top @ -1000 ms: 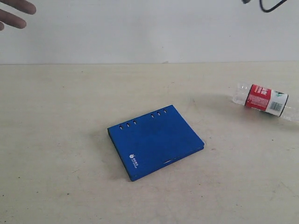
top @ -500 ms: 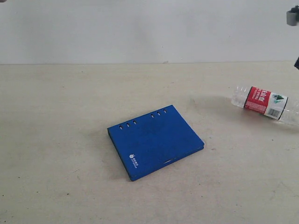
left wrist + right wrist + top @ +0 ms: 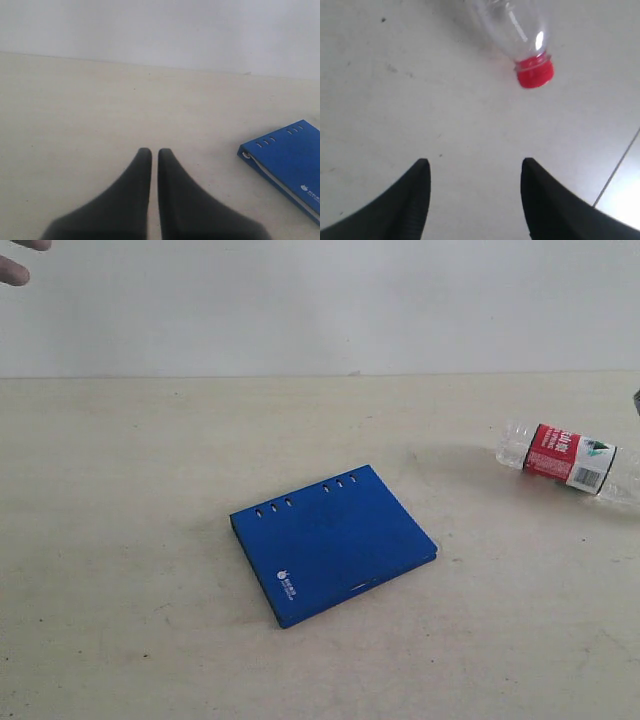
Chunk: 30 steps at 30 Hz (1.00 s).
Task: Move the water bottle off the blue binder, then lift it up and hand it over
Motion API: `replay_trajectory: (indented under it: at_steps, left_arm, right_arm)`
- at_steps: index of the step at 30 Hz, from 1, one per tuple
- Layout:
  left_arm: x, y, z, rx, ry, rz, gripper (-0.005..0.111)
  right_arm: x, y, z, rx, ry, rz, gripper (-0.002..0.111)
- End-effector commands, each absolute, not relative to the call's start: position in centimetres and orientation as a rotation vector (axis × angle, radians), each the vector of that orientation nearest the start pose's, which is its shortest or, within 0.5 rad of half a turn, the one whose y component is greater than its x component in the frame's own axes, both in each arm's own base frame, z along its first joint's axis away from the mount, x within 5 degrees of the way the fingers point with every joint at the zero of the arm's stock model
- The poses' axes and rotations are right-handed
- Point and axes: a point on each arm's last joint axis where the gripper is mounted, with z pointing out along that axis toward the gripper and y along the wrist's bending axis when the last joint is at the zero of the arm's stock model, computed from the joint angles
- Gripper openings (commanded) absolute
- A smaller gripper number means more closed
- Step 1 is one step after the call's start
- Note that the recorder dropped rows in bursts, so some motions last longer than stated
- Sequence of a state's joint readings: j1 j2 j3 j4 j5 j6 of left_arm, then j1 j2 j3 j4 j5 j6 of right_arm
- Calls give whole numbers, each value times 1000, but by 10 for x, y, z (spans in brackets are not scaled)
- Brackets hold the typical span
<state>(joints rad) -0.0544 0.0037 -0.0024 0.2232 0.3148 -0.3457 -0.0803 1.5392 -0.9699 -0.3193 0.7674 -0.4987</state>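
The water bottle [image 3: 567, 457] lies on its side on the table at the far right, well apart from the blue binder [image 3: 332, 541], which lies flat near the middle. In the right wrist view the bottle's clear neck and red cap [image 3: 534, 72] lie on the table ahead of my right gripper [image 3: 475, 166], which is open with nothing between its fingers. My left gripper [image 3: 151, 152] is shut and empty above bare table, with a corner of the binder [image 3: 290, 160] off to one side. Neither gripper shows in the exterior view.
A person's fingertips [image 3: 14, 270] show at the top left corner of the exterior view. A pale wall [image 3: 320, 300] runs behind the table's far edge. The table's edge [image 3: 620, 160] shows at the lower right of the right wrist view.
The bottle has rolled slightly and settled at the far right. The arm part at the top right has left the view. The hand at the top left vanished and then reappeared.
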Motion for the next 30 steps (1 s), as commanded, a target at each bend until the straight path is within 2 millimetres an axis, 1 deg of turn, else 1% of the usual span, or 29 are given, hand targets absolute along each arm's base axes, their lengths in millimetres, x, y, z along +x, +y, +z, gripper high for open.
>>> replay_trajectory:
  at_steps: [1, 3, 4, 6, 8, 10, 15, 18, 20, 21, 27, 30]
  left_arm:
    - [54, 3, 186, -109, 1779, -70, 5]
    - [54, 3, 186, -109, 1779, -70, 5]
    - [54, 3, 186, -109, 1779, -70, 5]
    - [54, 3, 186, -109, 1779, -70, 5]
    - [54, 3, 186, -109, 1779, -70, 5]
    - [54, 3, 186, -109, 1779, -70, 5]
    - [54, 3, 186, -109, 1779, -70, 5]
    - [54, 3, 186, -109, 1779, -70, 5]
    - [54, 3, 186, -109, 1779, -70, 5]
    - [54, 3, 186, -109, 1779, -70, 5]
    - [54, 3, 186, -109, 1779, -70, 5]
    - [54, 3, 186, -109, 1779, -70, 5]
  right_arm:
    - [304, -47, 232, -919, 2529, -607, 48]
    - [311, -49, 218, -897, 2565, -606, 48]
    - [314, -51, 205, -896, 2607, -587, 48]
    - [321, -51, 189, -919, 2623, -567, 48]
    - [323, -53, 183, -929, 2619, -565, 48]
    - [325, -59, 179, -932, 2618, -579, 48]
    - [327, -80, 169, -823, 2633, -570, 48]
    - [329, -86, 168, -787, 2614, -567, 48]
    - [332, -86, 166, -746, 2593, -550, 48]
    - [334, -85, 161, -725, 2597, -536, 48]
    - [337, -85, 148, -739, 2614, -516, 48]
    - [338, -85, 147, -740, 2605, -513, 48]
